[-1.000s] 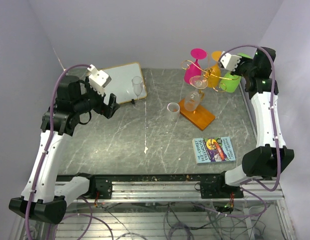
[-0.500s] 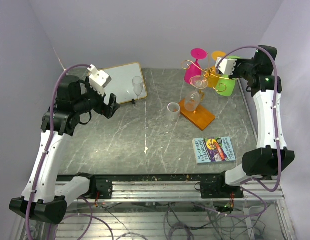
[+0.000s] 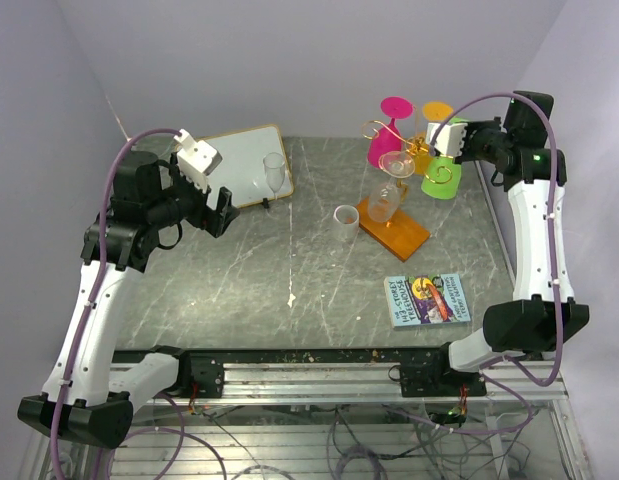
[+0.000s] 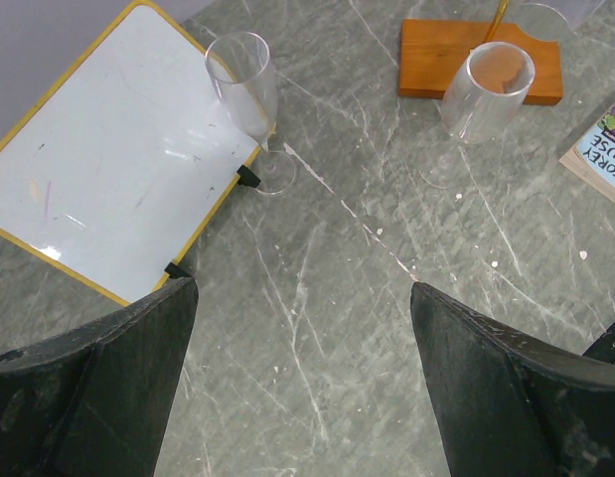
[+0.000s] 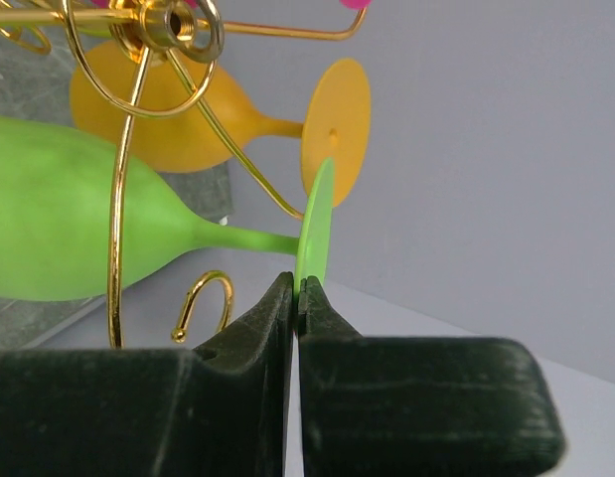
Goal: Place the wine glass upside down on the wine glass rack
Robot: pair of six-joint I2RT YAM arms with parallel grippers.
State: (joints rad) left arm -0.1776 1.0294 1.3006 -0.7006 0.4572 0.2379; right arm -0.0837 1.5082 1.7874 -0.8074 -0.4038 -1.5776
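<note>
My right gripper (image 3: pixel 452 141) is shut on the rim of the foot of a green wine glass (image 3: pixel 441 178), held in the air by the right side of the gold wire rack (image 3: pixel 387 132). In the right wrist view the pads pinch the green foot (image 5: pixel 314 231); the glass (image 5: pixel 78 234) lies sideways beside a gold wire arm (image 5: pixel 118 219), with a curled hook (image 5: pixel 203 298) below its stem. A pink glass (image 3: pixel 387 135), a yellow glass (image 3: pixel 427 152) and a clear glass (image 3: pixel 389 190) hang on the rack. Its orange base (image 3: pixel 401 232) rests on the table. My left gripper (image 3: pixel 221 212) is open and empty, far left.
A clear wine glass (image 3: pixel 275 172) stands upright by a white board (image 3: pixel 237 162). A small clear cup (image 3: pixel 346 217) stands left of the orange base. A book (image 3: pixel 427 299) lies at the front right. In the left wrist view the glass (image 4: pixel 245 84) and board (image 4: pixel 108 169) show beyond the open gripper (image 4: pixel 303 288).
My right gripper has moved left toward the rack with the green glass, whose bowl now hangs lower and nearer the rack. The left arm has not moved.
</note>
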